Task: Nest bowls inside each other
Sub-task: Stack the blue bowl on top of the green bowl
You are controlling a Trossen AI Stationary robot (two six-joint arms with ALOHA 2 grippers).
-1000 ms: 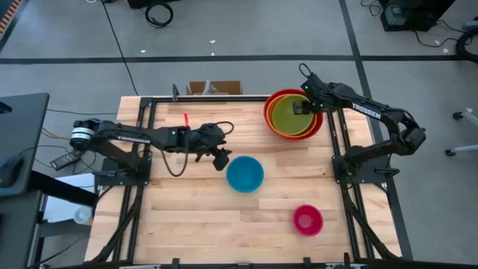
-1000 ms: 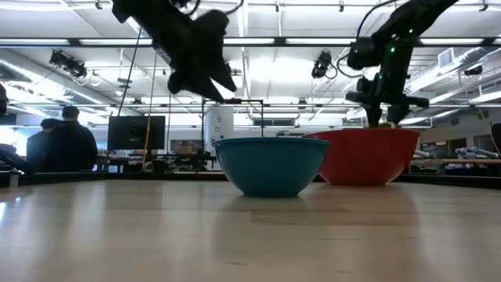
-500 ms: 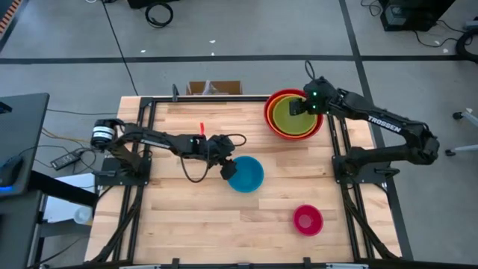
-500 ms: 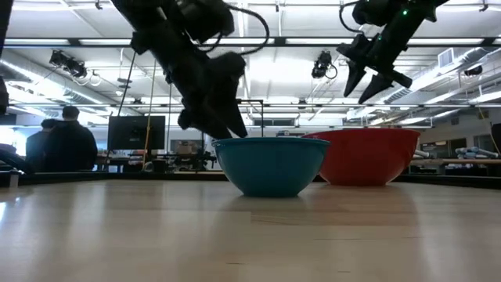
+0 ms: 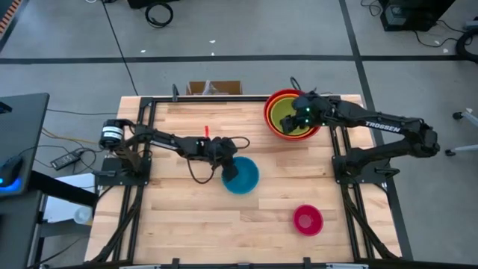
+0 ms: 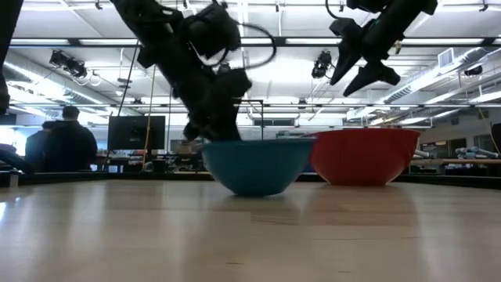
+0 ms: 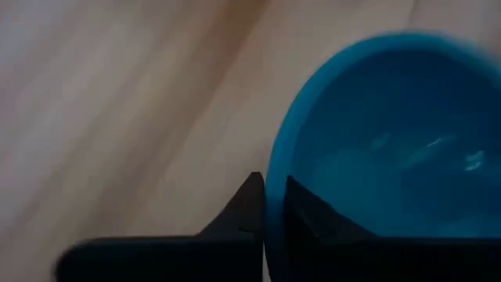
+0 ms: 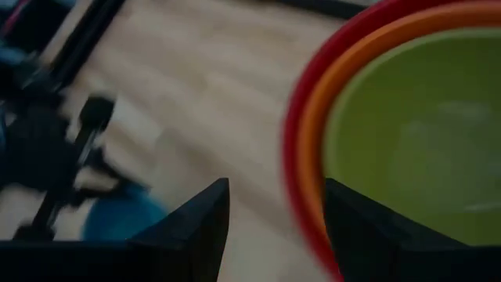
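On the wooden table (image 5: pixel 187 217) the blue bowl (image 5: pixel 246 178) sits near the middle, and my left gripper (image 5: pixel 230 170) is shut on its left rim. At the far right a green bowl (image 5: pixel 287 113) sits nested in an orange one (image 8: pixel 313 117), which sits in a red one (image 5: pixel 269 118). My right gripper (image 5: pixel 299 118) hangs open above that stack, clear of it (image 6: pixel 362 66). A small pink bowl (image 5: pixel 308 219) stands alone at the near right. My left gripper holds the blue bowl by its left rim (image 7: pixel 272 157), pinched with one finger (image 7: pixel 309 210) inside the bowl and the other (image 7: pixel 246 205) outside. The fingers slant down from the table's left. The bowl's base rests on the table (image 6: pixel 254 188).
A cardboard box (image 5: pixel 214 87) stands behind the far edge. Black frame rails (image 5: pixel 340 161) run along both sides of the table. People (image 6: pixel 66 145) stand in the room beyond. Bare wood lies between the blue bowl and the pink one.
My left gripper has come down toward the blue bowl and shut on its left rim; the bowl has slid a little toward the table's left. My right gripper has risen out of the green bowl and swung toward the table's left, over the stack.
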